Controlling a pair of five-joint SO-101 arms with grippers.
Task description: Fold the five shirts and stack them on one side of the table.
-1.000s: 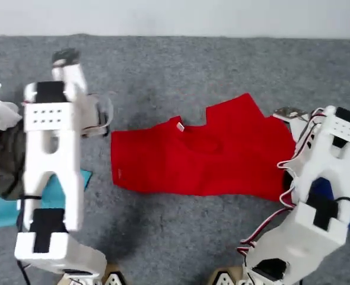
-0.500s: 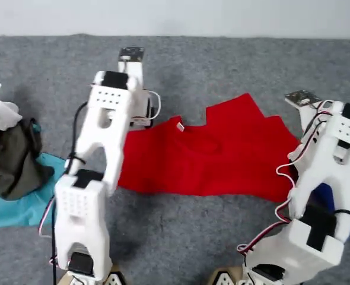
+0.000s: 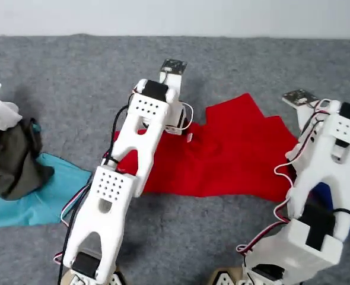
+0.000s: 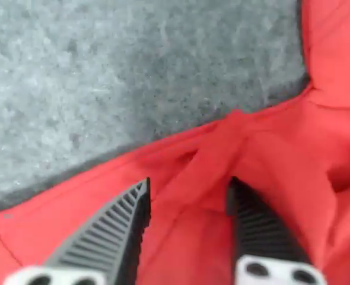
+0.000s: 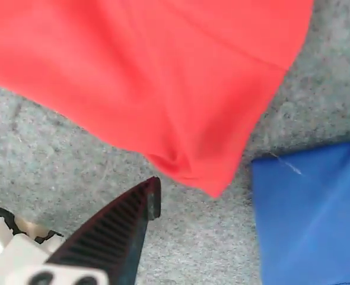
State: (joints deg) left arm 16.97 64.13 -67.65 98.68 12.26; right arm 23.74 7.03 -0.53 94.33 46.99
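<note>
Left pincer (image 4: 190, 190) swung onto red shirt (image 3: 234, 154) collar, jaws apart, right pincer (image 5: 151, 199) wide open, blue shirt (image 5: 308, 214) beside hem

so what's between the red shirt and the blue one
A narrow strip of bare grey felt; the red shirt and blue shirt don't touch there, as the right wrist view shows.

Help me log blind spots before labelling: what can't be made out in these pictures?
Red shirt: high view, collar side under the left arm.
Blue shirt: right wrist view, cut off by the picture's edge; shape unknown.
Dark shirt and teal shirt: high view, cut by the left edge; teal partly under the dark one.
</note>
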